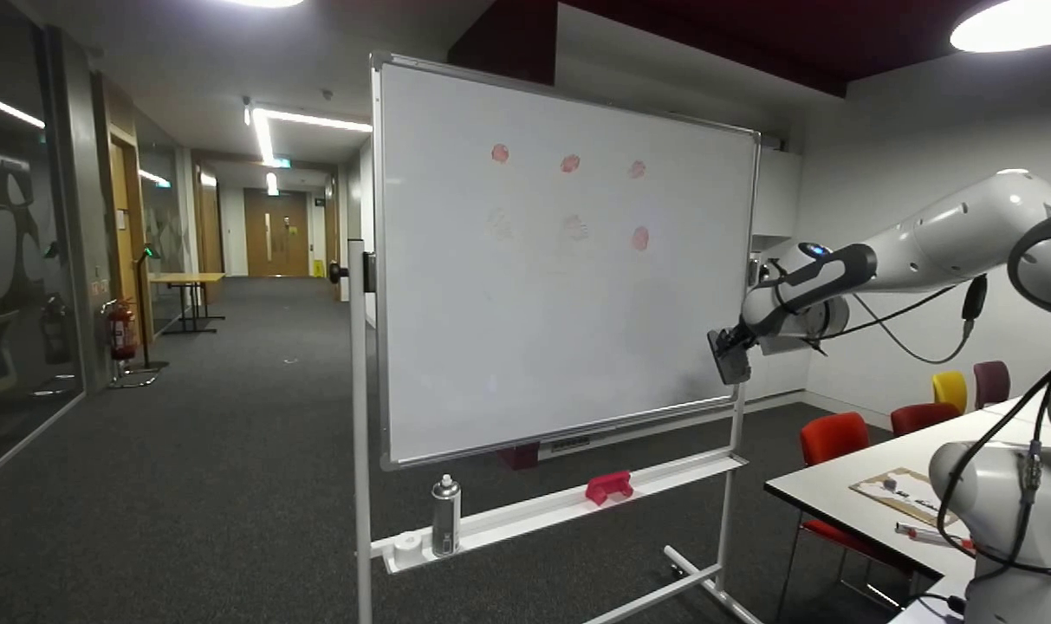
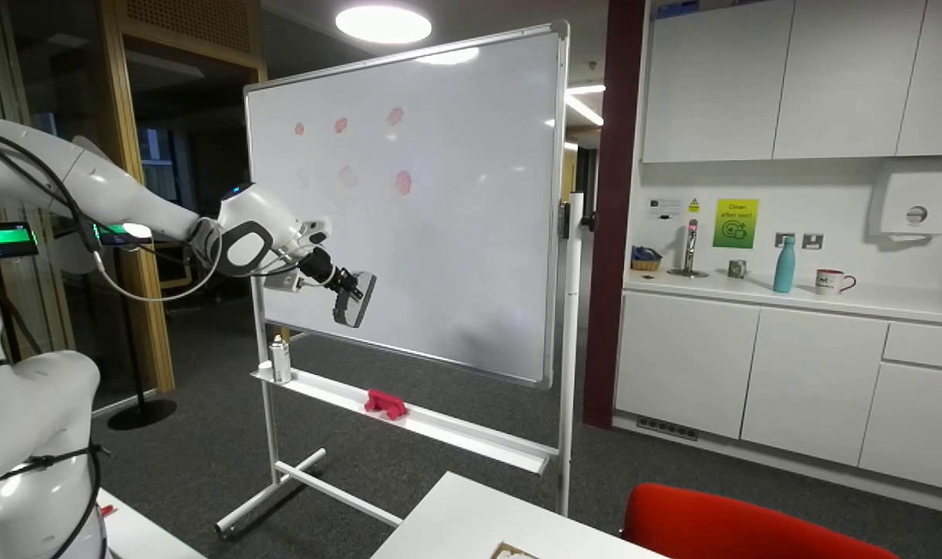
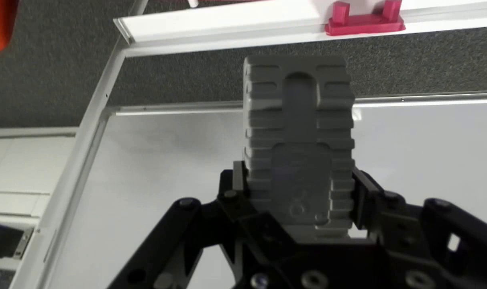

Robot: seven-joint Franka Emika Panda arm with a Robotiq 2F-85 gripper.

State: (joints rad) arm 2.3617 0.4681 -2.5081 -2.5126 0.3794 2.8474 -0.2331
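Observation:
My gripper (image 3: 299,188) is shut on a dark grey ribbed block that looks like a whiteboard eraser (image 3: 299,120). Its fingers press on both sides of it. In both exterior views the eraser (image 1: 730,357) (image 2: 356,301) is tilted and held in front of the lower part of a whiteboard (image 1: 534,347) (image 2: 471,256). It seems apart from the board, but I cannot tell the gap exactly. Several red smudged marks (image 1: 570,163) (image 2: 341,125) are on the board's upper half, in two rows; some are faint. They are out of the wrist view.
Below the board, a white tray (image 1: 534,516) holds a spray can (image 1: 446,517), a white roll (image 1: 408,548) and a red holder (image 1: 609,487) (image 3: 365,24). White tables (image 1: 846,459) and red chairs (image 1: 834,438) (image 2: 719,520) stand near the arm. The board's stand has metal legs (image 2: 272,493).

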